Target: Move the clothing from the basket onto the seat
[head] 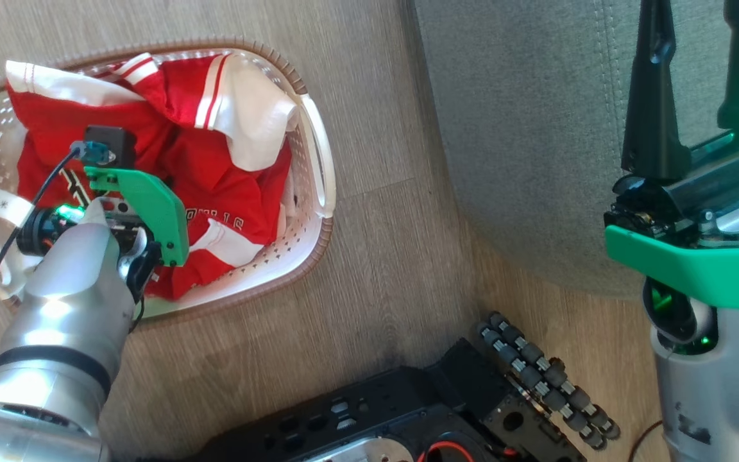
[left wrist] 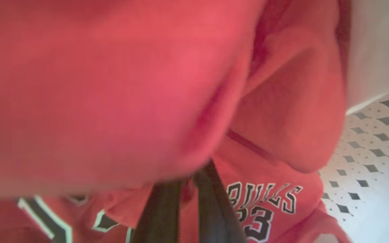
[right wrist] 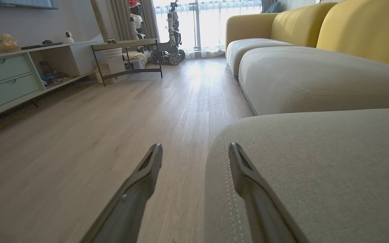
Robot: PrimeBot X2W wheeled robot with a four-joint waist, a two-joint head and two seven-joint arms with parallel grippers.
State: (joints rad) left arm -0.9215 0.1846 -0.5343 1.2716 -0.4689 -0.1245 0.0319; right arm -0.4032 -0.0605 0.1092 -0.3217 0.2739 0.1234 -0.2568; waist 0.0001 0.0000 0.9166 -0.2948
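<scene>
Nothing is moved yet: the clothing point(head: 228, 186) lies in the basket point(head: 299, 247) around the left gripper point(left wrist: 194, 175), which looks clenched on a red fold. The seat point(head: 523, 128) beneath the spread, empty right gripper point(right wrist: 195, 148) awaits every jersey.

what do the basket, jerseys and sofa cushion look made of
Basket: smooth white moulded plastic, judging by its rows of punched holes. Its brown rim looks woven, though it may be a moulded imitation.
Jerseys: thin, soft red cloth with white trim that crumples loosely, probably a synthetic knit.
Sofa cushion: matte grey woven upholstery with a double stitch line.
</scene>
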